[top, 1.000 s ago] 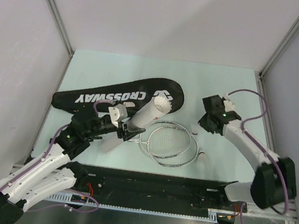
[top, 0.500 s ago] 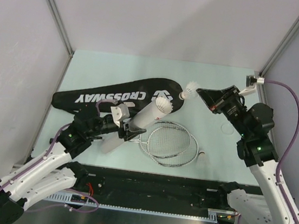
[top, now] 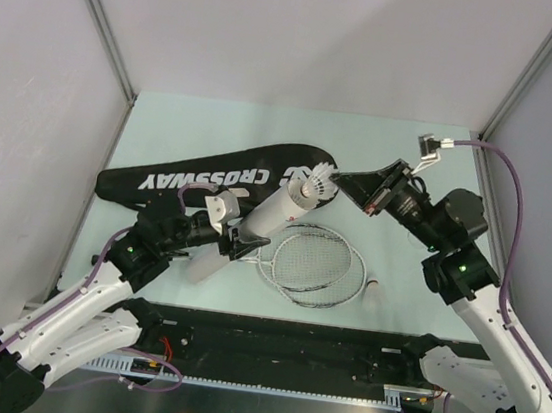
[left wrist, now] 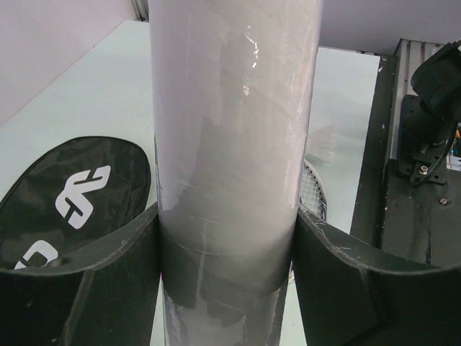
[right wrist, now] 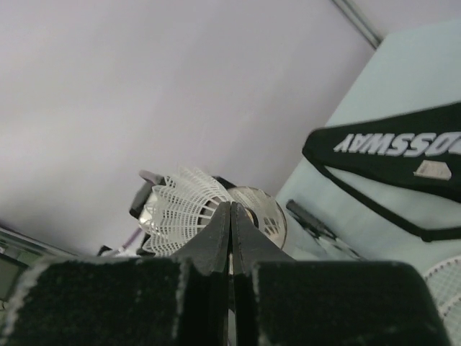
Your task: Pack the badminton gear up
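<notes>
I held the left gripper (left wrist: 227,288) clamped round the lower body of the tube (top: 272,218), a finger on either side, so that the tube tilted up with its open mouth lifted. The right gripper (top: 344,183) was pinched tight on a shuttle (top: 317,183) and held it in the air at that mouth, already partly inside. From the right wrist view the feather skirt fanned out past the closed fingertips (right wrist: 216,231). I couldn't tell which part of the shuttle they gripped.

I judged the shuttle to weigh almost nothing and to be fragile. Its feathers would bend or snap under a squeeze, so the firm cork end seemed the safer place to hold. The tube looked smooth, light and thin-walled, likely to slip or dent, so a grip low on its body seemed right for keeping the mouth clear.

The bag (top: 199,179) lay flat behind the tube, reaching under its mouth. The rackets (top: 315,262) lay stacked just beside the tube, on its right.
</notes>
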`<move>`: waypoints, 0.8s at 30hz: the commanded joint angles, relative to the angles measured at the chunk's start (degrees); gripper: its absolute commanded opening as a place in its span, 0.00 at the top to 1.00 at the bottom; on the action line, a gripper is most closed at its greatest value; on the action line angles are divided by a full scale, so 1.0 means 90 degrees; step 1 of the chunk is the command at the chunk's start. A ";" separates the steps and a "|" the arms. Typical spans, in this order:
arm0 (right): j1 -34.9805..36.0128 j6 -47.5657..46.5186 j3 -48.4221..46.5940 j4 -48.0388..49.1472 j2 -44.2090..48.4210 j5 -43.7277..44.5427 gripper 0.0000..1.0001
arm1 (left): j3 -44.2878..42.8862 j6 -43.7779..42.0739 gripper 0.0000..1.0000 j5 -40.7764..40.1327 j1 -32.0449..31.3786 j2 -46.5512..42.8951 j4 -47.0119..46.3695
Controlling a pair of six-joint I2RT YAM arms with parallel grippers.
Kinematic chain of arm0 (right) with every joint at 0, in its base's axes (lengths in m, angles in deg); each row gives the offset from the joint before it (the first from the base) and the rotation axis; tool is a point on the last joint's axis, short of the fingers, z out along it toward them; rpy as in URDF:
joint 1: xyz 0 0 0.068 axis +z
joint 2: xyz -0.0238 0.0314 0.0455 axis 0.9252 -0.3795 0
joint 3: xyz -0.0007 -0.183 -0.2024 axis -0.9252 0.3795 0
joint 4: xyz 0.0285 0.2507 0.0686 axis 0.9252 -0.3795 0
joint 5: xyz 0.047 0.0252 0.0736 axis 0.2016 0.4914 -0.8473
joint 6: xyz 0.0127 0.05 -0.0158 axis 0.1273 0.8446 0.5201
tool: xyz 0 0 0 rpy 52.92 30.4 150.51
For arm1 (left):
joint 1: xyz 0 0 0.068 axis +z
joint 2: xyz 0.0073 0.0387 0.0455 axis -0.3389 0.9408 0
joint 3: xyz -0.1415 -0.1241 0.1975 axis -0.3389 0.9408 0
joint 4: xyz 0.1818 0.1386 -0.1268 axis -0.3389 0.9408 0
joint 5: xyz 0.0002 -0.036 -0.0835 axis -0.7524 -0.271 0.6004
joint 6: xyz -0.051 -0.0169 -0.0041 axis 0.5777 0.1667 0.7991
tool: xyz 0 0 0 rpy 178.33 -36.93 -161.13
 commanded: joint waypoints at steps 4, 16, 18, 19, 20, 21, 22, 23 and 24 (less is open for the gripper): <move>0.0629 -0.0972 -0.0083 -0.0557 -0.0369 0.0522 0.97 | -0.0054 -0.0054 1.00 0.0130 -0.0037 -0.0030 -0.0306; 0.1225 -0.1921 -0.0103 -0.1055 -0.0888 0.0874 0.67 | -0.0063 -0.0034 1.00 0.0159 -0.0037 -0.0010 -0.0306; 0.1215 -0.2096 -0.0122 -0.1142 -0.0772 0.0922 0.60 | -0.0044 -0.0054 1.00 0.0140 -0.0037 -0.0010 -0.0306; 0.1206 -0.2174 -0.0171 -0.1355 -0.0703 0.1029 0.57 | -0.0044 -0.0054 1.00 0.0130 -0.0037 -0.0020 -0.0306; 0.1186 -0.2281 -0.0200 -0.1464 -0.0596 0.1146 0.53 | -0.0034 -0.0054 1.00 0.0111 -0.0037 -0.0010 -0.0306; 0.1138 -0.2446 -0.0239 -0.1571 -0.0488 0.1293 0.45 | -0.0034 -0.0054 1.00 0.0111 -0.0037 -0.0020 -0.0306; 0.0944 -0.2477 -0.0317 -0.1775 -0.0246 0.1333 0.41 | -0.0034 -0.0054 1.00 0.0111 -0.0037 -0.0001 -0.0306; 0.0807 -0.2497 -0.0356 -0.1855 -0.0127 0.1304 0.37 | -0.0034 -0.0054 0.99 0.0111 -0.0037 -0.0001 -0.0316; 0.0641 -0.2497 -0.0405 -0.1933 -0.0010 0.1226 0.31 | -0.0044 -0.0054 1.00 0.0111 -0.0037 0.0019 -0.0306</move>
